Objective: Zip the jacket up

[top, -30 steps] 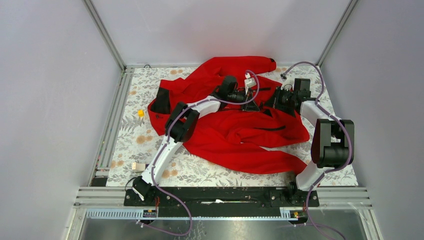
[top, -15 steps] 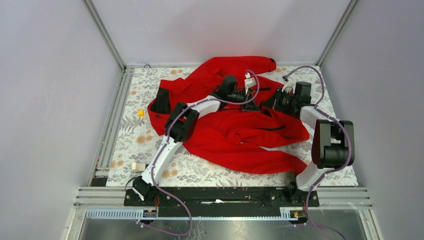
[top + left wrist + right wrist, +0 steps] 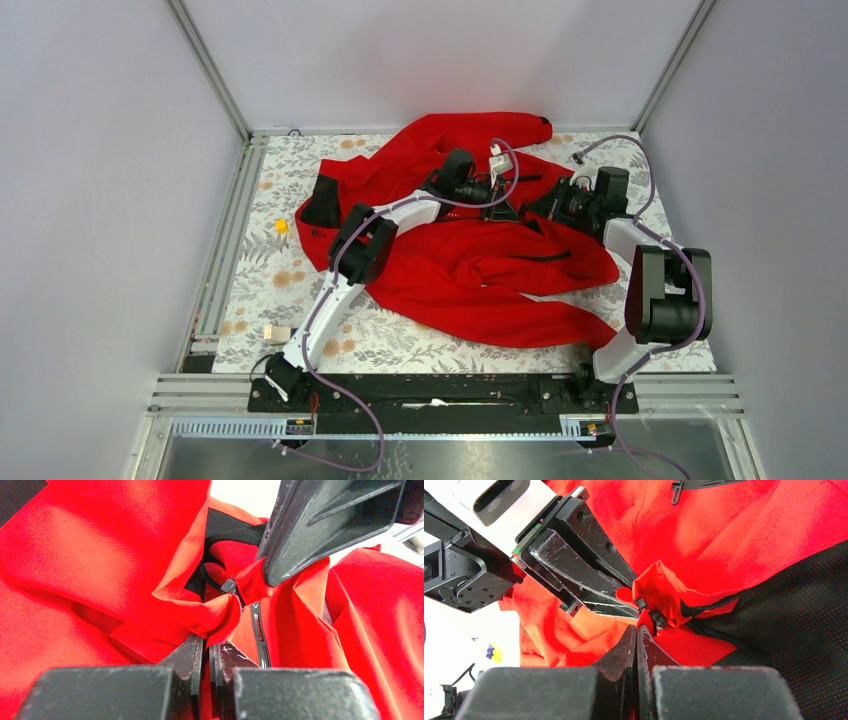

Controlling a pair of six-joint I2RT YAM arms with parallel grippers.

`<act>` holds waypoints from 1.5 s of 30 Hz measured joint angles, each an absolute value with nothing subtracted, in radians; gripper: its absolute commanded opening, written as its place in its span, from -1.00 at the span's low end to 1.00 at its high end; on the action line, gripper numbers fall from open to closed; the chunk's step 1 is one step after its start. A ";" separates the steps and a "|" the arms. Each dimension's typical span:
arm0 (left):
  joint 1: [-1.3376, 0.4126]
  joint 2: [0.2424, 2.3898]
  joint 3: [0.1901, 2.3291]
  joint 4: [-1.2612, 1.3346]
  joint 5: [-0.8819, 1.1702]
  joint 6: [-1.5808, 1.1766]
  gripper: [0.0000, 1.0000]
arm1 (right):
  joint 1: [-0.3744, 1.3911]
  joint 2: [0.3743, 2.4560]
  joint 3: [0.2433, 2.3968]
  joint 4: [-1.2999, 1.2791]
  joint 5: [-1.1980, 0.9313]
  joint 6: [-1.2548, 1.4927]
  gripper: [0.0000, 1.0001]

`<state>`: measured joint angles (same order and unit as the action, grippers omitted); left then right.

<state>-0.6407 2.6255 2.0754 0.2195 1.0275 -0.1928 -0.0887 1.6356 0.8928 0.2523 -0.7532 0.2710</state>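
Since a second ago the right arm's wrist has swung a little toward 3 o'clock in the top view and its purple cable (image 3: 640, 165) arcs wider. The left arm and the cloth lie as before. The jacket (image 3: 480, 270) is crumpled over the middle and far part of the tabletop (image 3: 250, 290). Its longest spread runs from about 10 o'clock to 4 o'clock. One sleeve reaches toward 1 o'clock by the far edge, another trails toward 5 o'clock, and black lining (image 3: 324, 203) shows at 9 o'clock. The left gripper (image 3: 210, 642) is closed tight on a bunched fold of red fabric. The right gripper (image 3: 636, 630) is also closed, pinching a red edge just beside a small dark zipper slider (image 3: 656, 620). The two grippers meet tip to tip at the middle of the garment. The tabletop has a leafy floral cover. A yellow block (image 3: 282, 226) lies at 9 o'clock and a pale block (image 3: 277, 333) at 8 o'clock. Metal rails (image 3: 225, 240) frame the tabletop, and plain grey walls (image 3: 100, 200) enclose it.
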 measured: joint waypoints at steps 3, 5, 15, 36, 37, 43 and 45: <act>-0.641 2.626 2.079 0.208 1.029 -0.191 -1.00 | -0.089 1.636 0.902 0.219 -0.748 0.245 -1.00; -0.640 2.626 2.081 0.203 1.029 -0.191 -1.00 | -0.089 1.636 0.913 0.194 -0.744 0.228 -0.99; -0.640 2.626 2.086 0.196 1.036 -0.192 -1.00 | -0.089 1.636 0.929 0.151 -0.740 0.190 -1.00; -0.576 2.471 1.816 0.373 0.977 -0.324 0.42 | -0.089 1.628 0.901 0.306 -0.770 0.241 -1.00; -0.571 2.461 1.807 0.371 0.962 -0.326 0.42 | -0.089 1.626 0.900 0.308 -0.772 0.243 -1.00; -0.563 2.284 1.605 0.362 0.805 -0.440 0.36 | -0.089 1.622 0.898 0.332 -0.780 0.259 -1.00; -0.570 2.205 1.504 0.424 0.739 -0.571 0.31 | -0.089 1.622 0.896 0.340 -0.782 0.268 -1.00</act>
